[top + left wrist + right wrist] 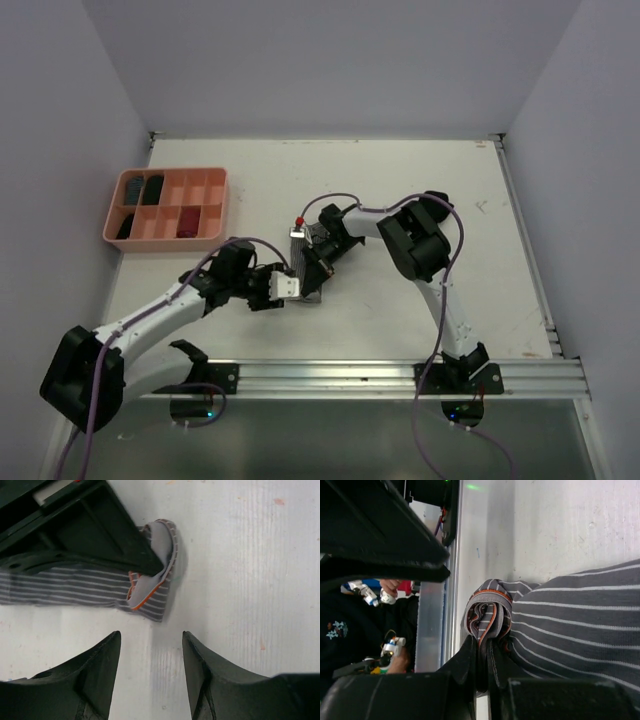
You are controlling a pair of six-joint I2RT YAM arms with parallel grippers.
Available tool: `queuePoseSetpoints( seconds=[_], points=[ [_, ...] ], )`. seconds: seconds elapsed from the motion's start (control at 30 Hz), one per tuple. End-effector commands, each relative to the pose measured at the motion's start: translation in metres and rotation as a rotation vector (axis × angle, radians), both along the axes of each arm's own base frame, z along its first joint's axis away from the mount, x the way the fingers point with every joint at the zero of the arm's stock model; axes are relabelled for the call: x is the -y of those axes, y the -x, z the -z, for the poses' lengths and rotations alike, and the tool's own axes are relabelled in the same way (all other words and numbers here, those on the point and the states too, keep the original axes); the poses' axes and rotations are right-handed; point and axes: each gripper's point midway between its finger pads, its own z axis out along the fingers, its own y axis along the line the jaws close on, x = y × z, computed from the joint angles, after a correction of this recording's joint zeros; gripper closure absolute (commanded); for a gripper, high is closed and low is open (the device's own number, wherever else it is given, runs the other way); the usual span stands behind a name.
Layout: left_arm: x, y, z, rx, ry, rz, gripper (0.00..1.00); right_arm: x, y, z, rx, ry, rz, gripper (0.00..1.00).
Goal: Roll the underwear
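Two right fingers (463,668) pinching underwear (560,625) roll, left fingers (95,675) hovering apart

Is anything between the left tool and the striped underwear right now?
Nothing visible: only bare table separates the open left tool from the striped underwear. The right tool pinches its rolled end from the opposite side.

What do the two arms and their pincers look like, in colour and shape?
The left arm and right arm have white links, black joint housings and a purple cable alongside. The left pincer and right pincer each have two black wedge-shaped fingers.
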Motion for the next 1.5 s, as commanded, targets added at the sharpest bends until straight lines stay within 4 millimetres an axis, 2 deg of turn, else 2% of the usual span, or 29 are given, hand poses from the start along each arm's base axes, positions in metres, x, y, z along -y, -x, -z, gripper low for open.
queuePoseSetpoints(
  seconds=[0.0,0.17,0.27,0.47,0.57,0.67,0.73,0.83,0.87,0.93,0.97,1.03,1.07,1.17,1.27,1.33,1.4,1.43,1.47],
  points=[
    [0.020,-0.023,-0.009,0.221,-0.023,0.044,0.44,0.009,0.000,0.023,-0.034,0.095,0.006,1.00],
    [0.041,-0.018,-0.007,0.272,-0.007,0.116,0.44,0.009,-0.001,0.030,-0.041,0.117,0.004,1.00],
    [0.048,-0.013,0.002,0.270,-0.021,0.138,0.44,0.008,-0.002,0.032,-0.046,0.123,0.005,1.00],
    [0.046,-0.008,0.026,0.193,-0.089,0.136,0.45,0.007,-0.004,0.032,-0.040,0.129,0.015,1.00],
    [0.042,-0.003,0.037,0.131,-0.118,0.114,0.49,0.007,-0.003,0.033,-0.040,0.128,0.018,1.00],
    [0.039,0.003,0.046,0.077,-0.136,0.101,0.58,0.008,-0.003,0.033,-0.030,0.133,0.016,1.00],
    [0.039,0.008,0.049,0.048,-0.144,0.099,0.69,0.009,-0.004,0.034,-0.012,0.143,0.018,0.97],
    [0.037,0.017,0.056,-0.024,-0.172,0.103,0.83,0.008,-0.007,0.031,0.009,0.146,0.024,0.90],
    [0.035,0.020,0.057,-0.053,-0.191,0.103,0.87,0.007,-0.009,0.029,0.018,0.146,0.026,0.81],
    [0.034,0.026,0.065,-0.113,-0.223,0.116,0.98,0.008,-0.013,0.027,0.042,0.154,0.028,0.75],
    [0.030,0.031,0.069,-0.147,-0.248,0.115,1.00,0.006,-0.018,0.022,0.068,0.153,0.028,0.66],
    [0.028,0.037,0.073,-0.207,-0.273,0.122,1.00,0.009,-0.027,0.019,0.108,0.168,0.041,0.58],
    [0.028,0.040,0.074,-0.227,-0.279,0.126,1.00,0.008,-0.035,0.012,0.134,0.163,0.053,0.49],
    [0.025,0.052,0.079,-0.311,-0.310,0.142,1.00,0.012,-0.066,-0.009,0.226,0.168,0.111,0.39],
    [0.020,0.061,0.087,-0.379,-0.345,0.157,1.00,0.019,-0.099,-0.035,0.313,0.164,0.180,0.32],
    [0.023,0.061,0.086,-0.401,-0.343,0.160,1.00,0.029,-0.118,-0.053,0.365,0.163,0.230,0.32],
    [0.022,0.067,0.090,-0.461,-0.355,0.168,1.00,0.040,-0.128,-0.063,0.411,0.173,0.263,0.32],
    [0.021,0.066,0.092,-0.489,-0.357,0.163,1.00,0.050,-0.135,-0.077,0.452,0.160,0.284,0.32],
    [0.024,0.063,0.089,-0.507,-0.358,0.162,1.00,0.057,-0.133,-0.078,0.457,0.167,0.291,0.32]
  ],
)
